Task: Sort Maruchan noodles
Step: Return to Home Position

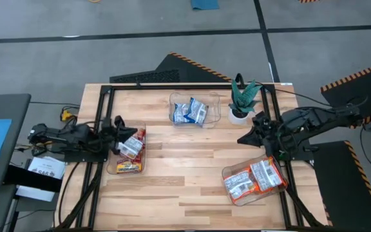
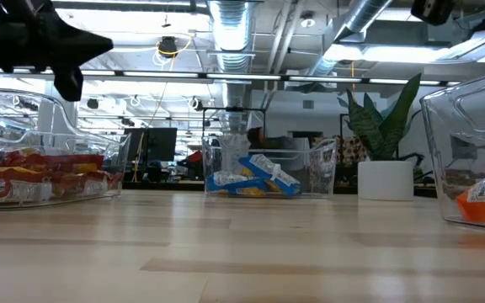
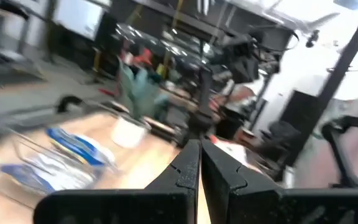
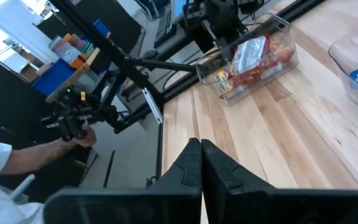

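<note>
All noodle packets lie in three clear bins. Red and yellow packets fill the left bin, blue-and-white ones the far-middle bin, and orange-and-white ones the right bin near the front edge. My left gripper hovers shut over the left bin's far end, holding nothing. My right gripper is shut and empty too, above the bare table between the plant and the right bin. The wrist views show each pair of fingers closed together, left and right.
A small potted green plant in a white pot stands at the far right, close to my right arm. A black frame borders the table. The table's middle is bare wood. A person's hand holds a controller beyond the left edge.
</note>
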Robot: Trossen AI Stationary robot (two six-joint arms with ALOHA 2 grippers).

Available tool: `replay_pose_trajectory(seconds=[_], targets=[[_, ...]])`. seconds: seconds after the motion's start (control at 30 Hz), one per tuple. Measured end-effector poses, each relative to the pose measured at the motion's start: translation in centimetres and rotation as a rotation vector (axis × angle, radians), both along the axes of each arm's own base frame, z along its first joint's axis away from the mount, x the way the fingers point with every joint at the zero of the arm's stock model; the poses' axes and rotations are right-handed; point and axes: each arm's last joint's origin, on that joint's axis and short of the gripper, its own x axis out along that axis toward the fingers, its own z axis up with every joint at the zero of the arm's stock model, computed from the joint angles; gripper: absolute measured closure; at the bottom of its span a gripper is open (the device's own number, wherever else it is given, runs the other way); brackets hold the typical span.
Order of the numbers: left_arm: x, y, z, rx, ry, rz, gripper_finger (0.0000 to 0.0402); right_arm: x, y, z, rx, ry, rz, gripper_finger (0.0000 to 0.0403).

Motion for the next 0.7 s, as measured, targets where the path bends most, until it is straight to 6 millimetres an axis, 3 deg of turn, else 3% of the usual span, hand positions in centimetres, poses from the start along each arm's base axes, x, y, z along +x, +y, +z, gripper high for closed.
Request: replay_pose_trajectory(seconds=[0.17, 0.7], targets=[[0.2, -0.2, -0.7, -0.030, 0.057, -0.106, 0.0401, 0.0, 0.0, 0.1, 0.003, -0.009, 0.000, 0.0378], [0.5, 1.0, -1.6, 0.018, 0.162, -0.180, 0.0401, 0.2, -0.6, 0.1, 0.038, -0.007, -0.058, 0.0386]])
